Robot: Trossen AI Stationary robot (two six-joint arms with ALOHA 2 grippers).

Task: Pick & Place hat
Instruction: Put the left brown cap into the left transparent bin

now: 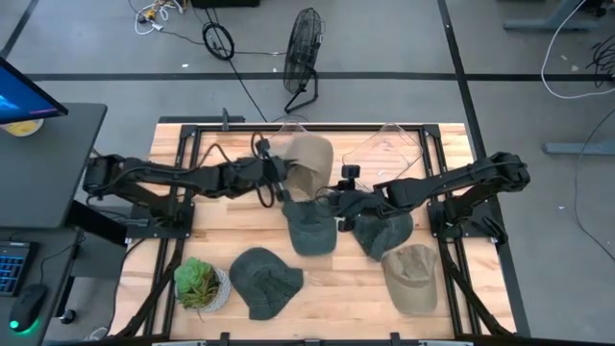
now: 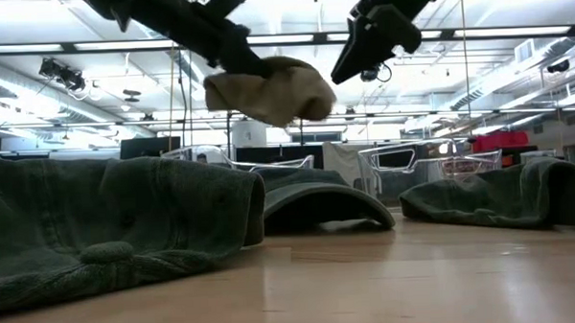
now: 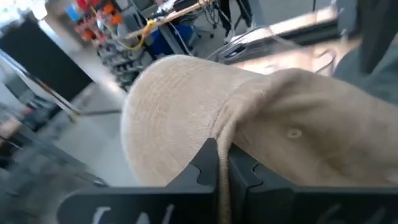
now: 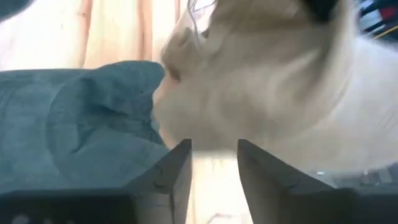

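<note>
The left arm reached across the table (image 1: 240, 202), and the left gripper (image 1: 277, 175) was clamped on the tan hat (image 1: 309, 159), held in the air above the wood. The right gripper (image 1: 338, 204) hovered beside it over a dark green hat (image 1: 309, 229), fingers (image 4: 176, 168) apart and holding nothing. No writing could be read.

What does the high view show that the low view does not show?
Only the high view shows the plant, the fan, the monitor and a second tan hat on the table. Only the low view shows that the lifted tan hat hangs in the air, and the ceiling lights behind it. Both show this hat in the left claw, the right claw near it, and the dark hats.
</note>
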